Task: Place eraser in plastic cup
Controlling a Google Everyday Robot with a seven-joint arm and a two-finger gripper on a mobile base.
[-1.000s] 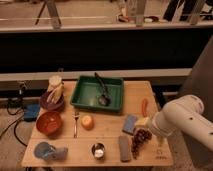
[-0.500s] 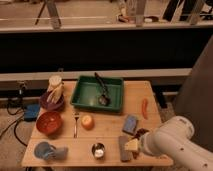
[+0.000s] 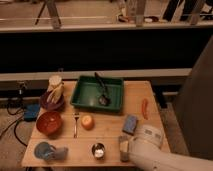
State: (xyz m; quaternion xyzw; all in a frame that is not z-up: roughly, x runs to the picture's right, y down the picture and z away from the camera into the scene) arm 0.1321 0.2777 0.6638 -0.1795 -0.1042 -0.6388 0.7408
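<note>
The eraser (image 3: 123,148) is a grey block at the table's front edge, right of centre. The plastic cup (image 3: 45,150) is light blue and lies on its side at the front left corner, far from the eraser. My white arm (image 3: 146,143) reaches in from the bottom right and sits just right of the eraser, touching or overlapping its edge. My gripper is hidden beneath this arm link, near the front right of the table.
A green tray (image 3: 116,85) with a dark utensil stands at the back centre. A purple bowl (image 3: 52,100) with yellow food, a red bowl (image 3: 49,123), a fork (image 3: 76,124), an orange (image 3: 87,121), a small metal can (image 3: 98,150), a blue sponge (image 3: 130,123) and a red pepper (image 3: 145,107) lie around.
My arm has swung down and left across the front right of the table, now covering the gripper and the dark object that lay beside the eraser.
</note>
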